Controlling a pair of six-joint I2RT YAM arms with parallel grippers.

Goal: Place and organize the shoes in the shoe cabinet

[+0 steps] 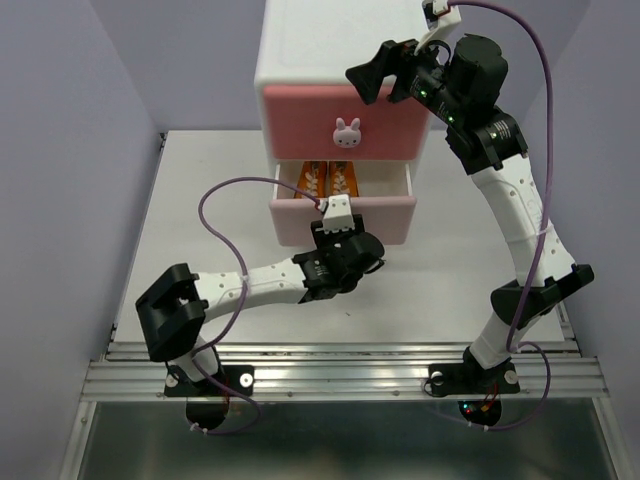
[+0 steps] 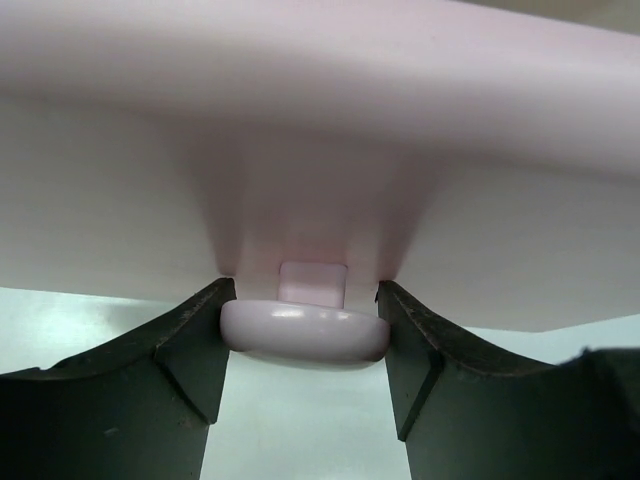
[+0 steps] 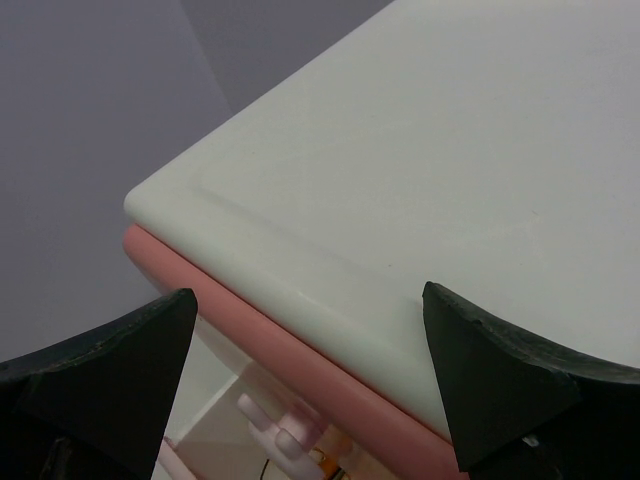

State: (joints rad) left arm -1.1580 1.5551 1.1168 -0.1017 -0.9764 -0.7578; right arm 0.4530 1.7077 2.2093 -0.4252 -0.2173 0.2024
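1. Two orange shoes (image 1: 330,178) lie side by side in the lower drawer (image 1: 390,215) of the shoe cabinet (image 1: 300,50). The drawer stands out toward the near side, and the cabinet sits at the far middle of the tabletop (image 1: 200,220).
2. The upper drawer (image 1: 300,125), darker pink with a bunny knob (image 1: 347,132), is flush with the frame. No black shoes can be seen anywhere.
3. With the orange pair already inside, the step in hand is probably sliding the lower drawer shut by its knob (image 2: 305,335).
4. To do this well, the push should run straight toward the far side, square to the drawer front. That keeps the drawer from skewing in its frame or shoving the light cabinet backward.
5. The grip should sit on the knob's rim and not on its thin stem. The laces and heels need to stay below the drawer's edge so nothing catches under the upper drawer.
6. The left end effector (image 2: 303,310) has its dark fingers (image 2: 200,350) part-way closed on the pale knob, one pressed against each side, just below the drawer front.
7. The right end effector (image 1: 388,68) hangs above the near right corner of the cabinet's white top. Its jaws are spread wide, holding and touching nothing, and it is well placed to steady the cabinet if it slides.
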